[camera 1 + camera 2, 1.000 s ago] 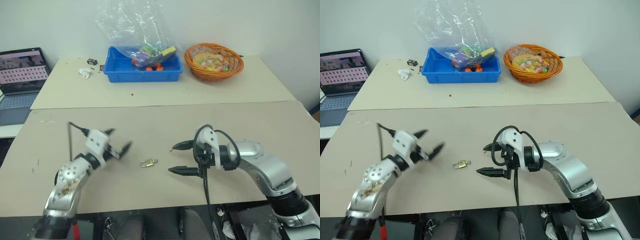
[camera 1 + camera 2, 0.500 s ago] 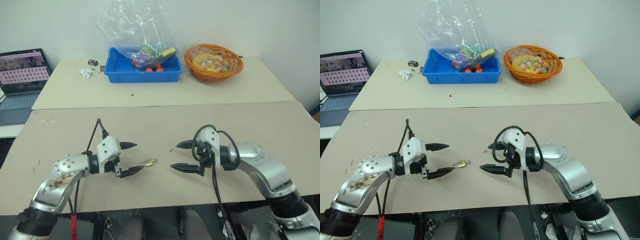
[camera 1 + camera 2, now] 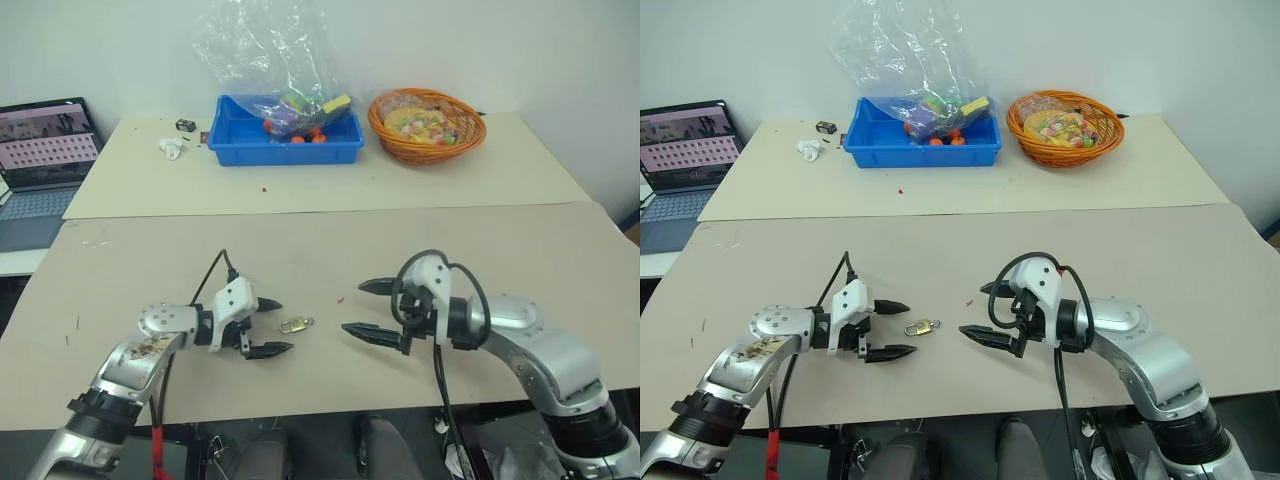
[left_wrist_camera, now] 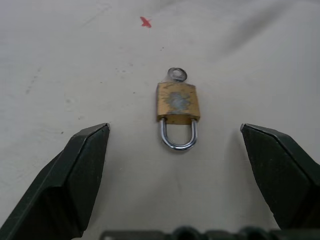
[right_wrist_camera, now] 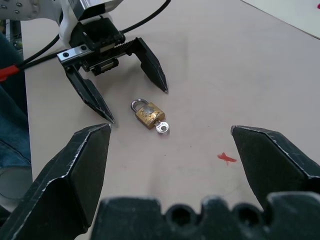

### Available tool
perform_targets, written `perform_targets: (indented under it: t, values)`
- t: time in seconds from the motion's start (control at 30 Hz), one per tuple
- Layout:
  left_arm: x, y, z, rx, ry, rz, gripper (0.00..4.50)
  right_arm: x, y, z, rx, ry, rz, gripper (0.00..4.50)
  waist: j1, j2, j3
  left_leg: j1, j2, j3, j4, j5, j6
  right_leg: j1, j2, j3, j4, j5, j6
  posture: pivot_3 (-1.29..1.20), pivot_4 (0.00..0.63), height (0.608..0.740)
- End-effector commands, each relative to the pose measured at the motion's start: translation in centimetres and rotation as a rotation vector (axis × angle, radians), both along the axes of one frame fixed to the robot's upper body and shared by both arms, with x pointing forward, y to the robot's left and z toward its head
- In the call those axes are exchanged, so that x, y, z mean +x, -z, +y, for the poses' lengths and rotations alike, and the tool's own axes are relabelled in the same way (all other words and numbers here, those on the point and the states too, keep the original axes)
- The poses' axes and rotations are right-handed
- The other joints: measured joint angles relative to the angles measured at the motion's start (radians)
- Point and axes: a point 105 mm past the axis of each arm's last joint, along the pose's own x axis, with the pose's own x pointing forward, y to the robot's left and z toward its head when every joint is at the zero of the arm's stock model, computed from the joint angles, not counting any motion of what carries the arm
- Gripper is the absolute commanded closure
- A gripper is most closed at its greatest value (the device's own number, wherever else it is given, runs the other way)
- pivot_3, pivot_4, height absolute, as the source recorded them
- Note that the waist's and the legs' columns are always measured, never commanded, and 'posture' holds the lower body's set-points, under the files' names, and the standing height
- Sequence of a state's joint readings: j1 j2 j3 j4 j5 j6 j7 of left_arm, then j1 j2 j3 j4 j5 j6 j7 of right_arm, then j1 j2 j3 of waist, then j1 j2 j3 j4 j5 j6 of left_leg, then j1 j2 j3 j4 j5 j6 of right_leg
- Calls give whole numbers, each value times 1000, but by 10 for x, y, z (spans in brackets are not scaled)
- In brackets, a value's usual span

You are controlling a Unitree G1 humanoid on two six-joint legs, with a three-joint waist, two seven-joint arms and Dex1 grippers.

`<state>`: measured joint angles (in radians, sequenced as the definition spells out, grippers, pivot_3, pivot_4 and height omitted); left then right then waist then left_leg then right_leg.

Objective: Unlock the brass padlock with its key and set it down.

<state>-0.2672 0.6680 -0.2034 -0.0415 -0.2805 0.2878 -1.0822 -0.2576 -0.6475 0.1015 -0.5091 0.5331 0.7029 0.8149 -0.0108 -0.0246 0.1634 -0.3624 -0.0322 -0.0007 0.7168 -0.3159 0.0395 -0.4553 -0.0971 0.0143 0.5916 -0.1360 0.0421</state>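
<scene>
Spanning the whole foreground: bench (image 3: 560, 250), bare and beige near the arms. Further back, well apart from the work: blue bin (image 3: 285, 135) with a clear plastic bag (image 3: 270, 50), orange basket (image 3: 427, 122), laptop (image 3: 45, 150) at the far left. Flanking the middle: left claw (image 3: 268, 327) and right claw (image 3: 363, 309), both spread wide and gripping nothing, tips aimed inward toward each other. Lying flat between them, just beside the left tips and touched by neither: brass padlock (image 4: 177, 102), shackle (image 4: 178, 135) apparently closed and turned toward the left claw. Sticking out of the opposite end: key (image 4: 176, 74), seemingly already in the keyhole. Step in hand, by judgement: approach before the first grasp. Next move calls for pinching the lock body with one claw, then turning the key with the other.
</scene>
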Motion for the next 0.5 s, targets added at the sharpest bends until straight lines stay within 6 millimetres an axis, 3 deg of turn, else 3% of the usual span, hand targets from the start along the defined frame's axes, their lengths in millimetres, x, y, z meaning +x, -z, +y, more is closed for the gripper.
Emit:
perform_targets:
  t: [0.03, 0.17, 0.47, 0.5]
  values:
    - [2, -5, -13, 22, 43, -35, 20, -2, -15, 1, 31, 8, -55, 0, 0, 0, 0, 0, 0, 0, 0, 0, 0, 0, 0, 0, 0, 0, 0, 0, 150, 728]
    - [3, -3, -18, 38, 52, -20, 20, -3, -17, 2, 40, 12, -62, 0, -2, 0, 0, 0, 0, 0, 0, 0, 0, 0, 0, 0, 0, 0, 0, 0, 150, 728]
    - [5, 3, -9, 54, 6, 25, 20, -2, -18, 1, 44, 24, -71, 0, -1, 0, 0, 0, 0, 0, 0, 0, 0, 0, 0, 0, 0, 0, 0, 0, 150, 728]
    - [5, 3, -8, 52, 3, 29, 269, -2, -18, 1, 44, 25, -71, 0, -1, 0, 0, 1, 0, 0, 0, 0, 0, 0, 0, 0, 0, 0, 0, 0, 150, 728]
